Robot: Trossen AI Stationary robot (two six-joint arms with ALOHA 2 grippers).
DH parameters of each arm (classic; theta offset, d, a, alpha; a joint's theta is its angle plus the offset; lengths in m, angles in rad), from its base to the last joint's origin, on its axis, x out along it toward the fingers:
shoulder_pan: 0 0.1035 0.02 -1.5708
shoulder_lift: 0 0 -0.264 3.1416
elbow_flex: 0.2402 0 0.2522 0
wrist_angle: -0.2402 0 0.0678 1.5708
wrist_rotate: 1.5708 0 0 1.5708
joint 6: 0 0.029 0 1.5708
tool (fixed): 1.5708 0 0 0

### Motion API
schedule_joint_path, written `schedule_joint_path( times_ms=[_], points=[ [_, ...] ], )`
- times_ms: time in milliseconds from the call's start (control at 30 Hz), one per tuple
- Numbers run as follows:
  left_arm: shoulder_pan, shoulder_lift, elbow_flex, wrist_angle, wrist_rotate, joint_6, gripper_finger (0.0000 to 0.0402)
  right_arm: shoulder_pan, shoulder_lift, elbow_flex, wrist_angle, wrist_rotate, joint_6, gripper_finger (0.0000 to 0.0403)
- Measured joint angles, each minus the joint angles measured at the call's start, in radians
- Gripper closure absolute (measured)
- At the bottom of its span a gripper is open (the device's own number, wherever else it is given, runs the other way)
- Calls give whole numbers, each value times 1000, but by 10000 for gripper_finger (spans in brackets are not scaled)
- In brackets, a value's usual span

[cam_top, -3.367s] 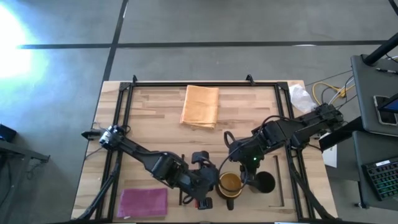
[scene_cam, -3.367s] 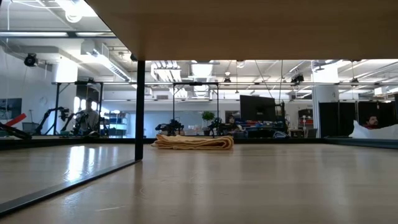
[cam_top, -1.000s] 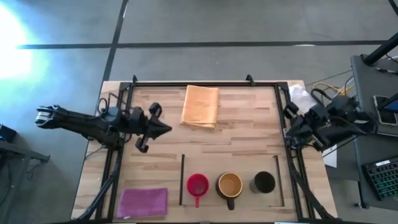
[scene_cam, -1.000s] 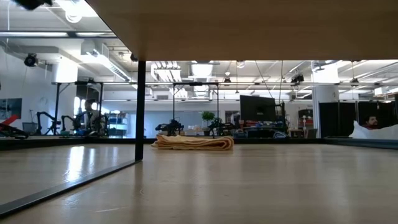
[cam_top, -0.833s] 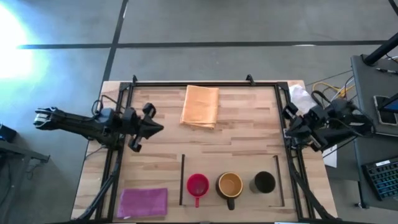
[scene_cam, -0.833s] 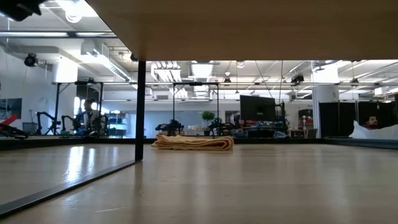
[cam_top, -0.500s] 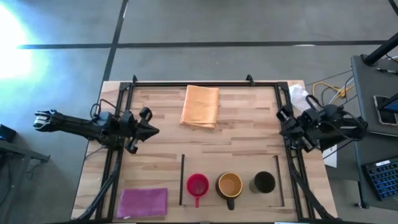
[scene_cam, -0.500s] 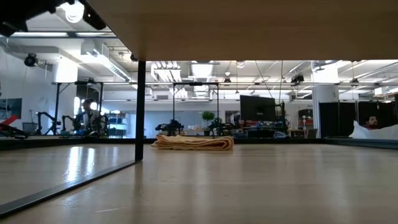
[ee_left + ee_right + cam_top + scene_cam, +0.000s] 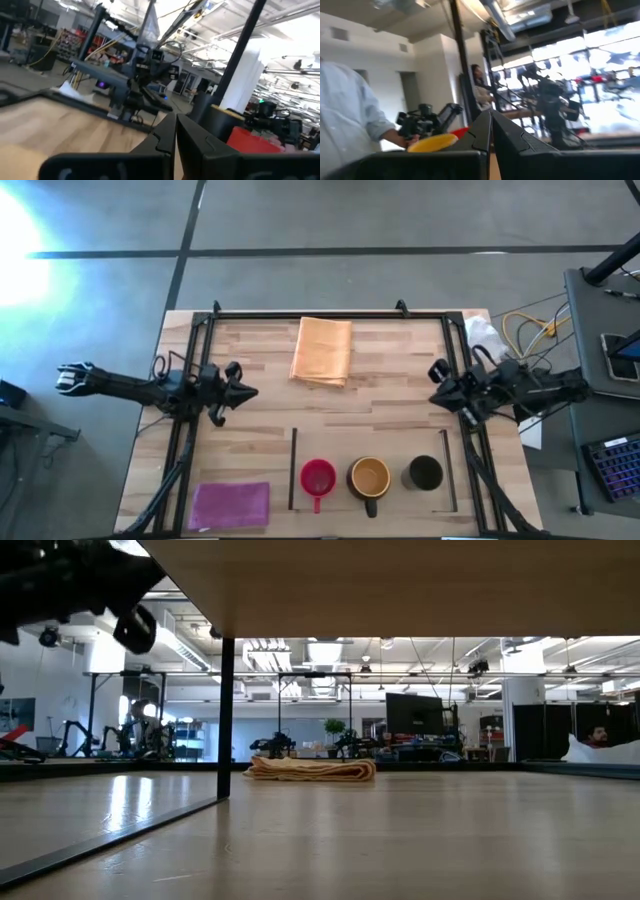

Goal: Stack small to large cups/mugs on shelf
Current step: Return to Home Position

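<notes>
Mugs [image 9: 369, 477] lined on shelf [image 9: 370, 442], orange cloth [image 9: 322, 351] beyond, magenta cloth [image 9: 229, 505] beside

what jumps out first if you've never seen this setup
Three mugs stand in a row on the shelf, low in the high view: a pink-red mug, a brown mug with yellow inside, a black mug. An orange cloth lies folded toward the table's far edge. The left gripper and right gripper sit shut and empty at its two sides.

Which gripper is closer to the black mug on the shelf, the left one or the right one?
Right. The right gripper is a short way beyond the black mug; the left gripper is much farther off, across the table on its left side.
</notes>
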Motion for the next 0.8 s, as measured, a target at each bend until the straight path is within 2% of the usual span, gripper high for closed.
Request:
schedule_joint_path(
  times_ms=[100,200,267,367,600,800],
  points=[
    [3,-48,-58,-6,-1,-61,401,0,0,-35,2,38,-1,394],
    [6,-92,-57,-160,-1,-129,402,0,0,-68,4,70,-1,394],
    [9,-116,-58,-203,-3,-153,402,-3,0,-86,20,78,-1,394],
    [15,-153,-60,-267,-12,-156,402,-8,0,-113,58,79,-13,394],
    [20,-225,-60,-386,-131,-157,402,-24,1,-163,52,102,-31,394],
    [21,-258,-61,-557,-136,-158,402,-31,1,-163,-9,104,-105,394]
  ],
)
